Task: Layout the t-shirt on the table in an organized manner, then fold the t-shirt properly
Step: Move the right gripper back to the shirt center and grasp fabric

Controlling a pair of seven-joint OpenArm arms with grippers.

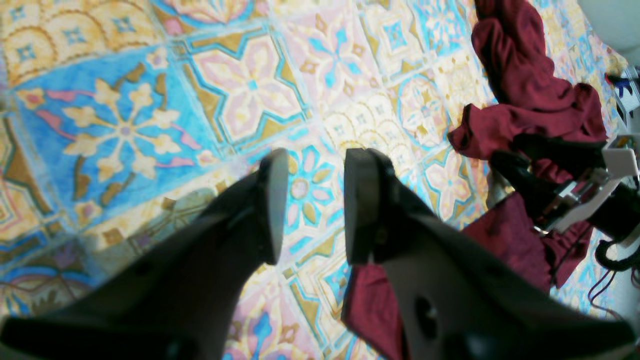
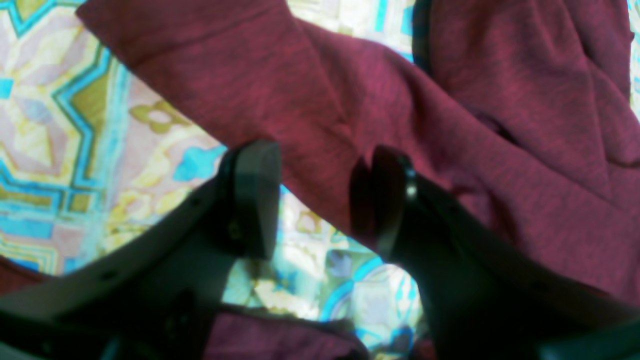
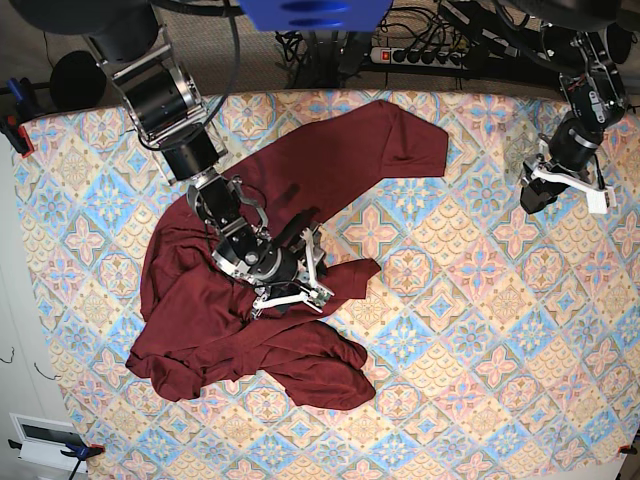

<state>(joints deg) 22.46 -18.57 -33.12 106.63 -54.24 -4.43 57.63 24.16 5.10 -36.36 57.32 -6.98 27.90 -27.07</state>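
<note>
Right pincer (image 2: pixel 320 200) released, jaws straddling a t-shirt (image 2: pixel 350 110) fold; left pincer (image 1: pixel 315 205) released over bare desk (image 1: pixel 150 125).

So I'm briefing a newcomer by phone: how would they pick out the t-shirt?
Start from the table, covered in pastel diamond tiles. On its left half lies the t-shirt, crumpled under the right gripper. It is the only plain dark red thing there.
</note>
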